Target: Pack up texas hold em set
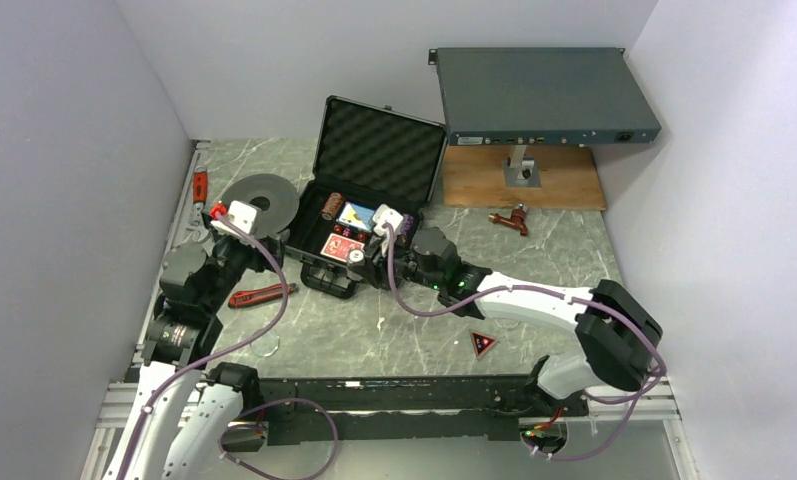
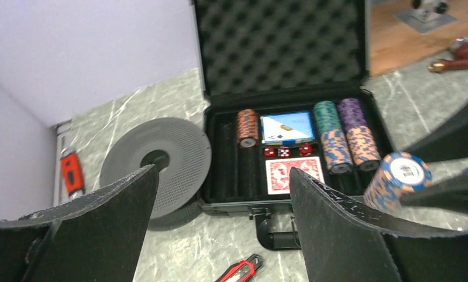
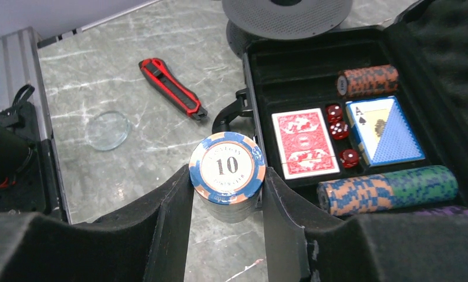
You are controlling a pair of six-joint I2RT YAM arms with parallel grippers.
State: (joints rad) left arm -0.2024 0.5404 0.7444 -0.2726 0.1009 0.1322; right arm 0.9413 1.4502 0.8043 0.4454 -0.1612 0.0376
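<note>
Chips are what catch the eye. The right gripper has both fingers clamped on a blue-and-orange chip stack, its top chip marked 10. It holds the stack at the front edge of the black briefcase, close to the carry handle.

The case lies open on the marbled table, with its foam-lined lid standing up at the back. Inside, a red card deck lies nearest the front and a blue card deck lies behind it, showing an ace of spades. Three red dice sit between the decks. On the left, an orange-and-black chip roll rests on its side in its slot. On the right, two rows of chips fill their channels, green and purple at the back and orange-and-blue towards the front.

The left gripper hovers on the case's left side with its jaws wide apart and nothing between them. The dark grey spool lies just beside the case there.

A red-and-black triangular marker lies out on the table, well apart from the case and near the right arm's elbow. A red utility knife lies in front of the case's left corner, with a small clear disc nearby. The grey rack-mount box stands at the back, above a wooden board.
</note>
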